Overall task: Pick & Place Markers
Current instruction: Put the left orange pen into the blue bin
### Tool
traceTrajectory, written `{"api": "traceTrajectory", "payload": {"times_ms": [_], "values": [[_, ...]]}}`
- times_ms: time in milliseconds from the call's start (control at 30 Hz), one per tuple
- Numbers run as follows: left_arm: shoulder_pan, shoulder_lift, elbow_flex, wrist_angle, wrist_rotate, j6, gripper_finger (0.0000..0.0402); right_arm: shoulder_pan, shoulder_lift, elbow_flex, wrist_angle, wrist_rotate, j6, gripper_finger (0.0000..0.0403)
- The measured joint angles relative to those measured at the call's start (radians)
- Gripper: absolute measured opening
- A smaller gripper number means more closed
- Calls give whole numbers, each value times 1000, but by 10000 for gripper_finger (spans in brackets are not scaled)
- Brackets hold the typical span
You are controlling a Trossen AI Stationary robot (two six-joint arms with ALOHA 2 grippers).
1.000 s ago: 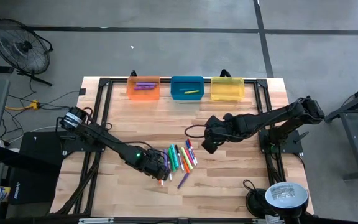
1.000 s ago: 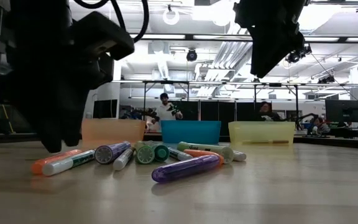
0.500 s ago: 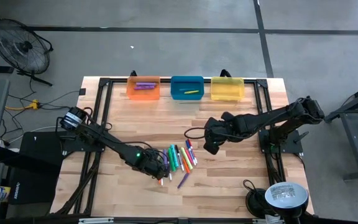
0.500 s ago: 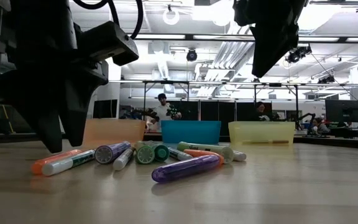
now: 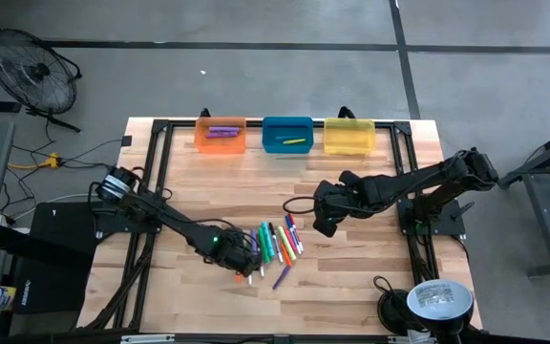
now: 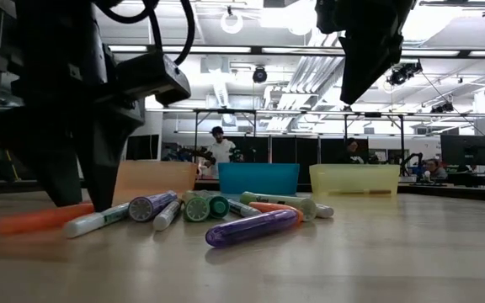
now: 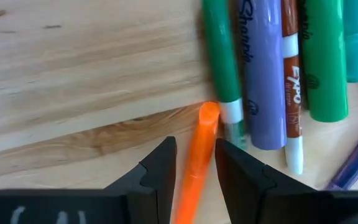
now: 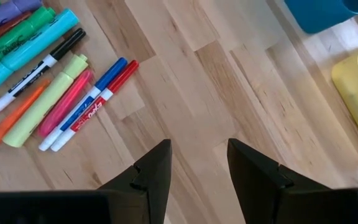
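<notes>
Several markers (image 5: 275,244) lie side by side on the wooden table (image 5: 208,182); in the low view they form a row (image 6: 226,206) with a purple one (image 6: 251,228) in front. My left gripper (image 5: 240,256) stands at the pile's left edge, fingers pointing down, open around an orange marker (image 6: 32,220). My right gripper (image 5: 321,225) hovers open above bare wood to the right of the pile, and its wrist view shows the markers (image 8: 48,87) off to one side of it. My left gripper (image 7: 196,158) has the orange marker between its two open fingers, a little back from its rounded end (image 7: 208,115). The fingers (image 7: 160,165) come from above, pointing down, and lie across the marker. The marker lies flat on the table beside a green marker (image 7: 219,56).
Three translucent bins stand along the far edge: an orange bin (image 5: 221,136) with a purple marker inside, a blue bin (image 5: 287,135) with a yellow marker, and a yellow bin (image 5: 349,136). Bare wood lies between bins and pile. People show in the room beyond.
My left gripper has come down onto the table at the pile's left edge, its fingers standing more upright. The orange marker has slid and turned on the table away from the pile; it shows blurred in the low view. The right arm has kept still.
</notes>
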Motion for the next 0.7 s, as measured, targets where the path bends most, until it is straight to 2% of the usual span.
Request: {"api": "traceTrajectory", "payload": {"times_ms": [233,433,700], "values": [[0,31,10,-48,14,28,111,1,0,0,1,-8,2,145],[1,33,10,-71,79,227,111,11,0,0,1,-10,8,145],[1,35,8,-80,96,472,111,49,0,0,1,-11,8,145]]}}
